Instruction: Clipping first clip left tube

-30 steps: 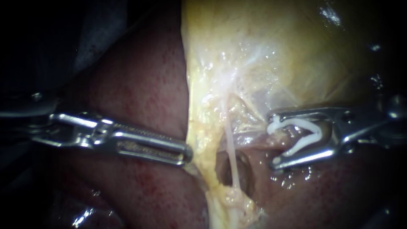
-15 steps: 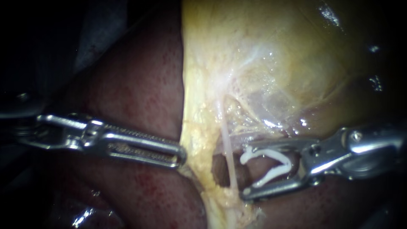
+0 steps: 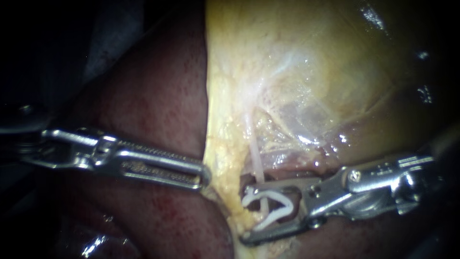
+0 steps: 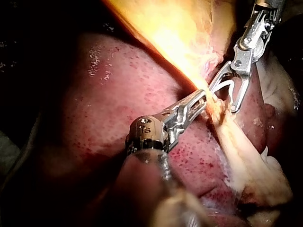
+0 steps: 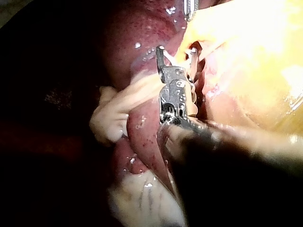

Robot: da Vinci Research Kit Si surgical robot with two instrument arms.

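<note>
Liver (image 3: 158, 105), dark red and speckled, filling the left and lower ground of the endoscope view. Beside it, to the right, a glistening yellow-green gallbladder (image 3: 335, 62) with a ragged fringe of pale yellow fatty tissue (image 3: 220, 144) running down its edge.

Slender steel left instrument (image 3: 203, 176) coming in from the left over the liver. Its hand is clamped on the rim of that fatty tissue, the two slotted jaws lying close together with the yellow edge pinched at their tip.

Thin pale tube (image 3: 256, 163) stretched taut from the fatty tissue down across a dark hollow, just right of the left instrument's tip.

Steel right instrument (image 3: 245, 213) reaching in from the right, its hand spread wide, both jaws bearing on the legs of a white V-shaped clip (image 3: 275, 204) seated between them. Clip open and still being brought in towards the yellow left tube, passing in front of the thin one, not yet squeezed shut.

Seen from the left wrist, the two instrument tips nearly meeting at the stretched yellow edge
</note>
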